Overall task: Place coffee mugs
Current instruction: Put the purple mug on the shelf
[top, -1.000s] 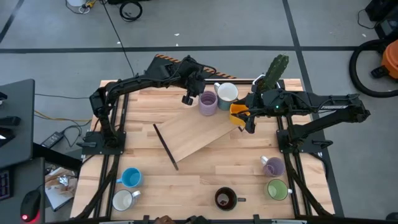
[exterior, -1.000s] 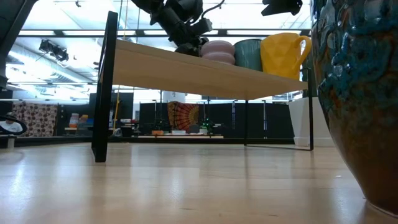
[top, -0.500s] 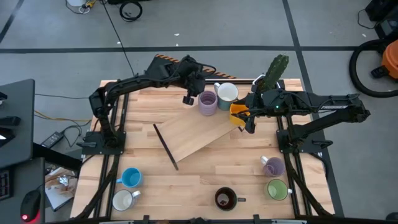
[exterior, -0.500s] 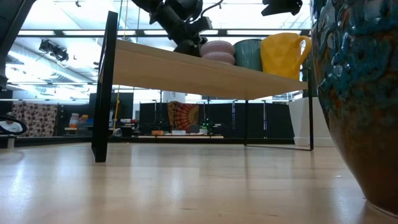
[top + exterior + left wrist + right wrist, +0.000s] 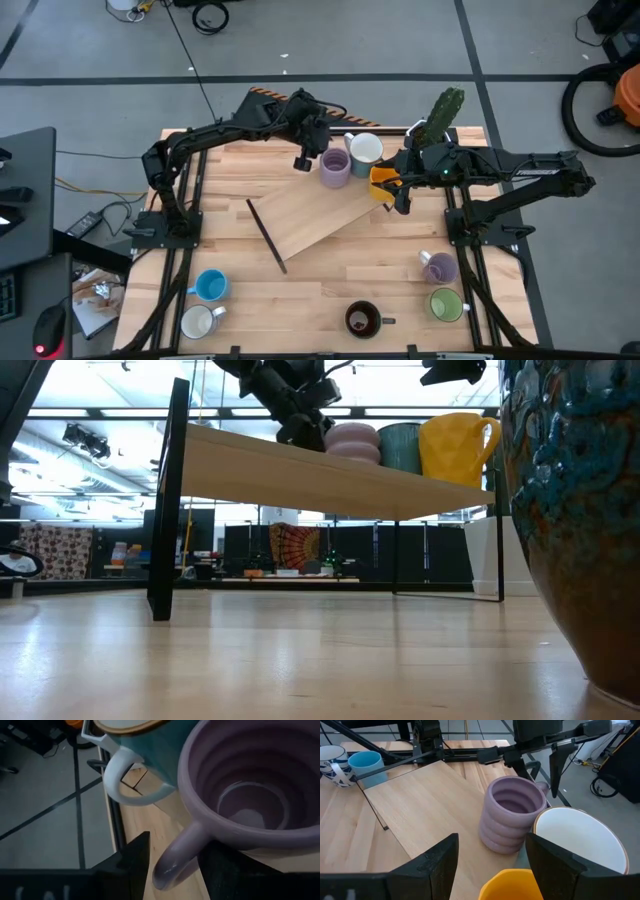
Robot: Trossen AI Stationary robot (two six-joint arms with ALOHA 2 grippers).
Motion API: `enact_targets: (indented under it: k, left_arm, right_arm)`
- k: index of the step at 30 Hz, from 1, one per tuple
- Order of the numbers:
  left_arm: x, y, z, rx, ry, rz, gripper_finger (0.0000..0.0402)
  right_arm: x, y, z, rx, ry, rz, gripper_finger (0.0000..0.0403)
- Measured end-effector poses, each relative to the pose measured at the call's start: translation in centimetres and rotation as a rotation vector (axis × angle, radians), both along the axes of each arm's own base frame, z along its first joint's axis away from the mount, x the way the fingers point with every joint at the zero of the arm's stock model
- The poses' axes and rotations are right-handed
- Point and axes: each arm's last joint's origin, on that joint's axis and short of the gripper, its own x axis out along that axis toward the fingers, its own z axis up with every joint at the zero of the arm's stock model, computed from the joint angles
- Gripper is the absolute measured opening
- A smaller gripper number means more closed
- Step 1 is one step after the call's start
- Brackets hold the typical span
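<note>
Overhead, a raised shelf (image 5: pixel 320 215) sits slanted on the wood table (image 5: pixel 300 290), with grey floor (image 5: pixel 90 60) all round. Left of the shelf's far corner the left gripper (image 5: pixel 303 160) stands apart, its fingers (image 5: pixel 127 860) either side of the lavender mug's (image 5: pixel 334 166) handle. A white mug (image 5: pixel 365 149) touches that mug, and the orange mug (image 5: pixel 384 184) sits right of it at the shelf edge. The right gripper (image 5: pixel 400 205), spread wide, hangs over the orange mug.
</note>
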Motion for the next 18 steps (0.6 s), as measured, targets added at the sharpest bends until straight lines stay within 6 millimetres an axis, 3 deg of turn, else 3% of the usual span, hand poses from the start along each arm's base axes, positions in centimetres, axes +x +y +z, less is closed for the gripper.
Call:
enact_targets:
  k: [18]
  left_arm:
    - [-1.0, -0.4, 0.4, -0.005, 0.054, 0.017, 0.0165]
  right_arm:
    - [0.0, 0.0, 0.0, -0.009, 0.002, 0.005, 0.0236]
